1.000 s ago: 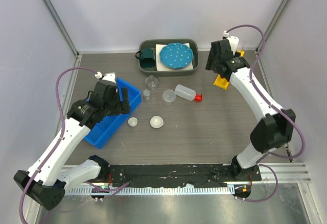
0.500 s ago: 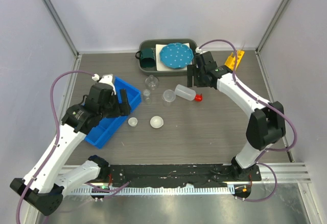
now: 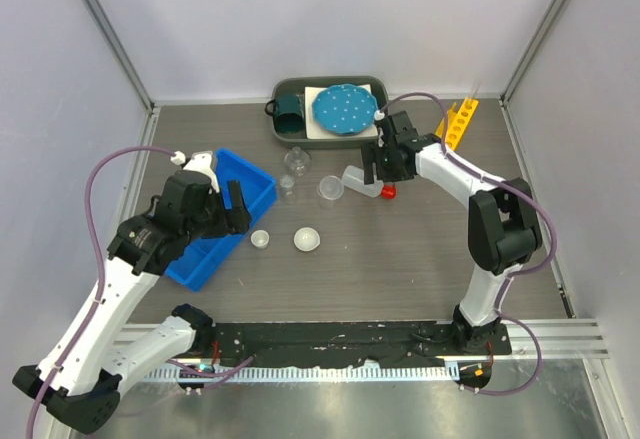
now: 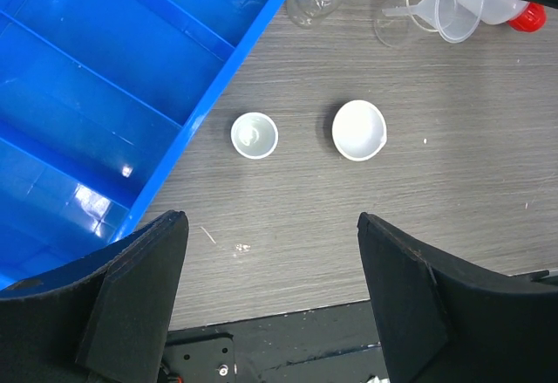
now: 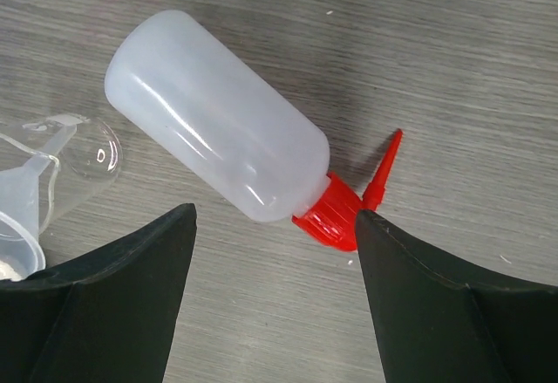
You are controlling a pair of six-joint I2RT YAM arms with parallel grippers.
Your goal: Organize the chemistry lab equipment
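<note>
Right wrist view: the right gripper [image 5: 275,226] hovers directly above the white plastic squeeze bottle with red nozzle [image 5: 218,134], jaws spread wide and holding nothing. The bottle lies on its side on the grey wood-grain table [image 5: 453,69], around mid-table and slightly toward the far side. Its long axis slants across the line between the fingers. The top view shows the body pointing left and a little far, the red cap and spout right and a little near.

As the jaws stand, one finger would likely come down by the cap rather than on the body, so a wrist turn looks needed to pinch squarely across it. A clear plastic beaker [image 5: 83,160] lies just beside the bottle's base.

The left gripper [image 4: 270,226], also wide open and empty, is well apart over two small white round dishes [image 4: 358,129], so the right arm is nearer.
</note>
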